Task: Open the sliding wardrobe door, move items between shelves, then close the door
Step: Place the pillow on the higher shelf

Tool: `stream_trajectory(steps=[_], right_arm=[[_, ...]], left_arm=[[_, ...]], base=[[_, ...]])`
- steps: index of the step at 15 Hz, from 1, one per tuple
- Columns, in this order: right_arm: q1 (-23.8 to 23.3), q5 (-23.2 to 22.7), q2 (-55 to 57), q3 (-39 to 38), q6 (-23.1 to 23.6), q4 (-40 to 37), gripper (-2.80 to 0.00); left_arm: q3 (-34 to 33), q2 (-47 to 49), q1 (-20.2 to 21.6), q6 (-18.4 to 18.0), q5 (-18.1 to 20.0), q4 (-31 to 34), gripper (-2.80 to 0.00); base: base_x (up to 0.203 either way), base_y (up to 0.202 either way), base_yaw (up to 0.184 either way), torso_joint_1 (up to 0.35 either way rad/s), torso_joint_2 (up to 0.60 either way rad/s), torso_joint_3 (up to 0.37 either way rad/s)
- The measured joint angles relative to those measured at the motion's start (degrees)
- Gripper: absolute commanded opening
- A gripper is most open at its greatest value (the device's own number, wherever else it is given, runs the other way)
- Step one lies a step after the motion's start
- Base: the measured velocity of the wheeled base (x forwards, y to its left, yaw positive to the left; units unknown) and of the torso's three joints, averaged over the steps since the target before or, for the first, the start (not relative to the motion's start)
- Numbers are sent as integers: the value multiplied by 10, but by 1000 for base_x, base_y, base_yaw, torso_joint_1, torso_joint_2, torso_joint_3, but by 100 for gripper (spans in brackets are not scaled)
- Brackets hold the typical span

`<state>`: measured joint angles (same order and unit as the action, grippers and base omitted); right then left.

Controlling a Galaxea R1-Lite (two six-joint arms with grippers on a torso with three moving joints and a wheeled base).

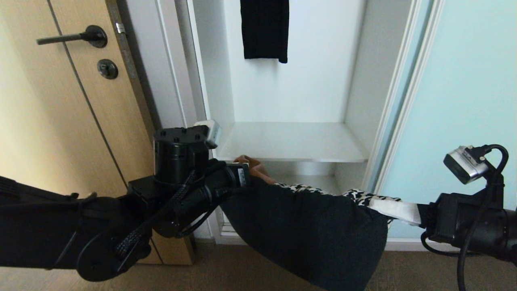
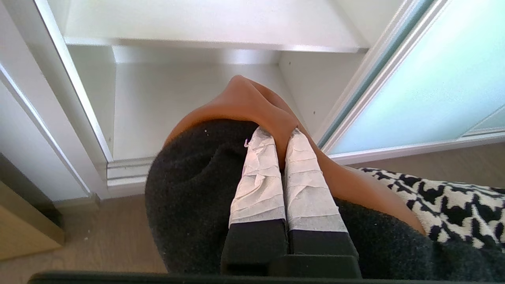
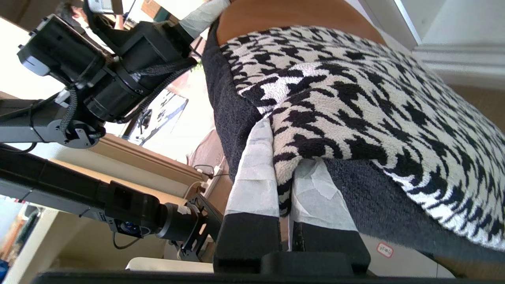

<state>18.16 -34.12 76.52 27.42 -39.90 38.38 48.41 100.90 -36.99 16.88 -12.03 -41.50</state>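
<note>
Clearly the bundle of clothes (image 1: 307, 226) is soft and floppy: it hangs between the two arms in front of the open wardrobe, below the level of the upper shelf (image 1: 291, 141), and its black outer layer sags in a deep belly toward the floor (image 1: 424, 270). The left gripper (image 2: 281, 152) has its taped fingers (image 2: 258, 177) pressed almost together on a fold of the rust-brown piece (image 2: 244, 100) at one end. The right gripper (image 3: 285, 173) is closed nearly as far on an edge of the houndstooth piece (image 3: 355, 102) at the other end.

Each pinch takes only one thin layer, so I judge the loose black fabric could slide out between them; it looks light, not fragile, and gives no stiffness of its own. A hold deeper in, across all the layers, would carry it better. The sliding door (image 1: 464, 101) stands pushed aside to the right, and a long black garment (image 1: 264, 28) hangs above the shelf.
</note>
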Motion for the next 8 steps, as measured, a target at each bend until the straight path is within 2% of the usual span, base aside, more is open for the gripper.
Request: stream_trajectory(steps=[5,8], right_arm=[[0,0,0,-1,-1,0,-280],[3,0,0,-1,-1,0,-280]], left_arm=[[-1,9,0,1,2,-2,-280],[-4,11,-1,2,-1,-3,-280]], base=[[0,0,0,1,1,202],[0,0,0,1,1,109]])
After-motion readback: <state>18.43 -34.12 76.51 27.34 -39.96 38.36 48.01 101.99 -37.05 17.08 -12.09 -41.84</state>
